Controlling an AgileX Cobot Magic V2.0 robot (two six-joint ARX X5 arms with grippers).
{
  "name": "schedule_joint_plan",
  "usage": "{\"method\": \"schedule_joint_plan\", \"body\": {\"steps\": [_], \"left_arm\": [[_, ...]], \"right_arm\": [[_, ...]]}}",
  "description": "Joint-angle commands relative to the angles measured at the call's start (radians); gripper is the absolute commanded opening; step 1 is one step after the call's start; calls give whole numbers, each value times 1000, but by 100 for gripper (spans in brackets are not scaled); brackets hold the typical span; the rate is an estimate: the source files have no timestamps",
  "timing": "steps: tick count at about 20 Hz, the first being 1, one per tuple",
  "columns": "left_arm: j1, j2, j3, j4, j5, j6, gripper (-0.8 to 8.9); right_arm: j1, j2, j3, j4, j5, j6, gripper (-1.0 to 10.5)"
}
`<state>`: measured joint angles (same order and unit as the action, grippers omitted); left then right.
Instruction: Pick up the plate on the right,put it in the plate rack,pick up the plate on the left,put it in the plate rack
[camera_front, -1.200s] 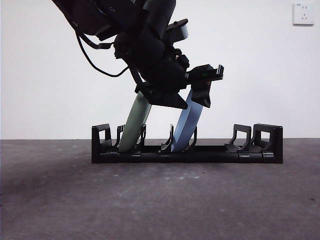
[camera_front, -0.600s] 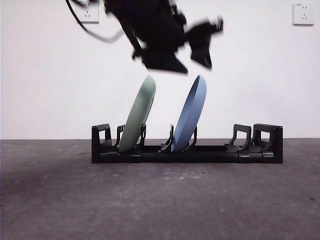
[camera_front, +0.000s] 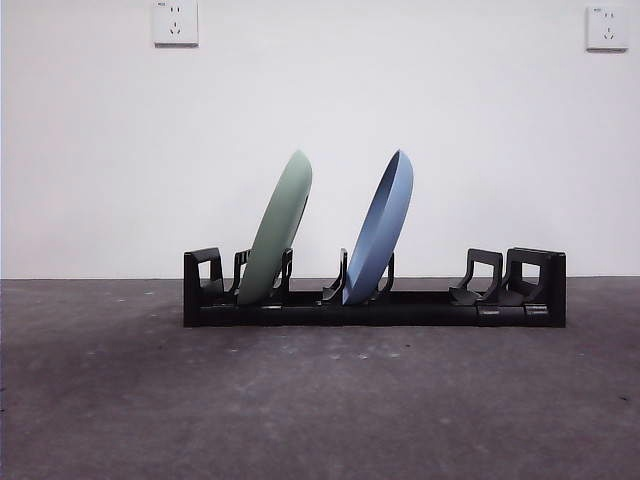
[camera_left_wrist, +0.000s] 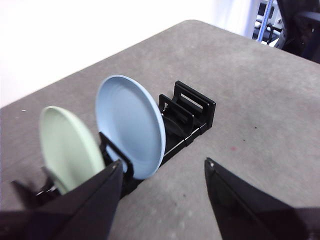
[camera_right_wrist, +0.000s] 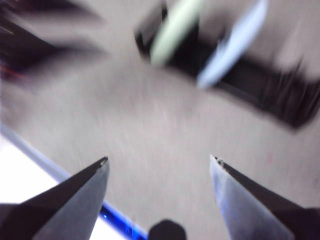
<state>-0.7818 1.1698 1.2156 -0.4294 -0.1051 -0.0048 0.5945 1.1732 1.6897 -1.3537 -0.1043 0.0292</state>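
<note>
Broadly, the grey, speckled table (camera_front: 320, 400) spreads wide and bare on every side of the plate rack (camera_front: 420, 308), with free surface in front of it and past both blocky ends. That rack is a long, low bar of black plastic; pairs of curved prongs rise from it. Two of its slots are filled: a matte green plate (camera_front: 277, 228) stands toward its left end in the front view, and a smooth blue plate (camera_front: 381, 226) stands near the middle, both tilted the same way and apart from each other. Prongs toward the right end hold nothing.

Neither arm appears in the front view. Only the wrist views show them: the left gripper (camera_left_wrist: 162, 172) hangs above the table beside the rack, jaws spread apart and gripping nothing; the right gripper (camera_right_wrist: 159, 161), in a blurred picture, is likewise parted and unloaded, well away from the rack.
</note>
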Motion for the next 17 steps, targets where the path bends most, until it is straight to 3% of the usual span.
{"method": "schedule_joint_plan", "body": {"steps": [1, 2, 5, 6, 8, 11, 17], "left_arm": [[-3, -101, -7, -80, 2, 17, 282], [-3, -145, -7, -113, 1, 17, 282], [-3, -224, -7, -187, 2, 17, 278], [-3, -240, -7, -218, 2, 17, 228], [-3, -251, -7, -270, 2, 48, -27], [-3, -246, -7, -313, 8, 69, -7], [-3, -245, -7, -314, 34, 69, -4]], "right_arm": [[2, -2, -109, -21, 0, -15, 341], [2, -2, -159, -5, -1, -14, 328], [2, -2, -249, 52, -1, -14, 149], [2, -2, -263, 67, -1, -14, 100], [2, -2, -266, 85, -8, -14, 19], [2, -2, -266, 111, -65, -14, -12], [2, -2, -266, 116, -63, 6, -7]]}}
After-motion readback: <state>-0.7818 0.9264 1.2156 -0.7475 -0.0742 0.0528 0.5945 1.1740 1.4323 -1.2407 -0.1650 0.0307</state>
